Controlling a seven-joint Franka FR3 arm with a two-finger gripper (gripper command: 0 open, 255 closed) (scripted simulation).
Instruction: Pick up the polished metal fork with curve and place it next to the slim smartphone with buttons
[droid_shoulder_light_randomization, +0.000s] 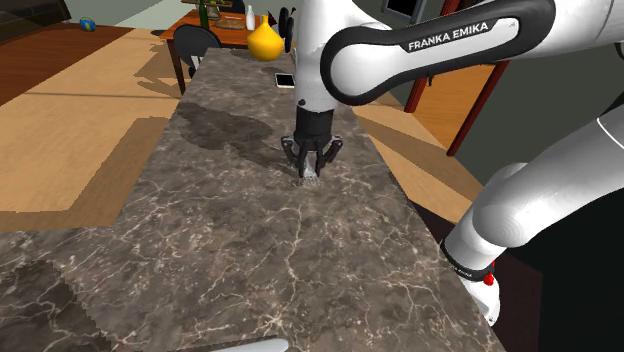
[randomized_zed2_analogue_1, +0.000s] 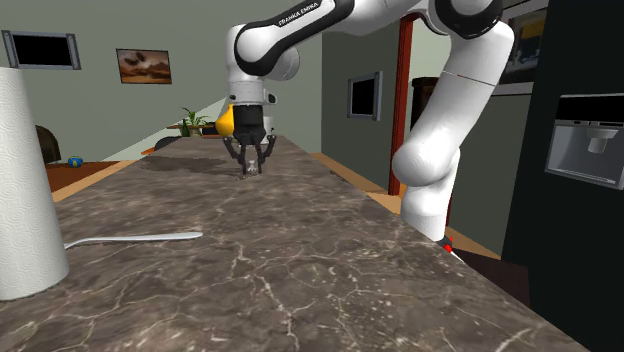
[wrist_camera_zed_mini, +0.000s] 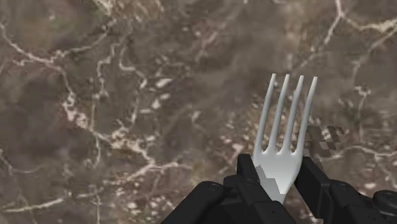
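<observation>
A pale grey fork (wrist_camera_zed_mini: 284, 137) with several tines sticks out from between my gripper's (wrist_camera_zed_mini: 278, 177) black fingers (wrist_camera_zed_mini: 247, 170), which clasp its neck from both sides. The gripper (droid_shoulder_light_randomization: 308, 172) points straight down at the middle of the dark marble counter (droid_shoulder_light_randomization: 230, 240), its tips right at the surface. In the second exterior view the gripper (randomized_zed2_analogue_1: 250, 166) is far down the counter. The smartphone (droid_shoulder_light_randomization: 285, 80), a small white slab with a dark face, lies flat near the counter's far end, well beyond the gripper.
A yellow vase (droid_shoulder_light_randomization: 264, 42) stands behind the phone at the far end. A long grey utensil (randomized_zed2_analogue_1: 135, 239) lies near a white paper roll (randomized_zed2_analogue_1: 25, 190) at the near end. The counter's side edge (droid_shoulder_light_randomization: 420, 215) runs close beside the gripper.
</observation>
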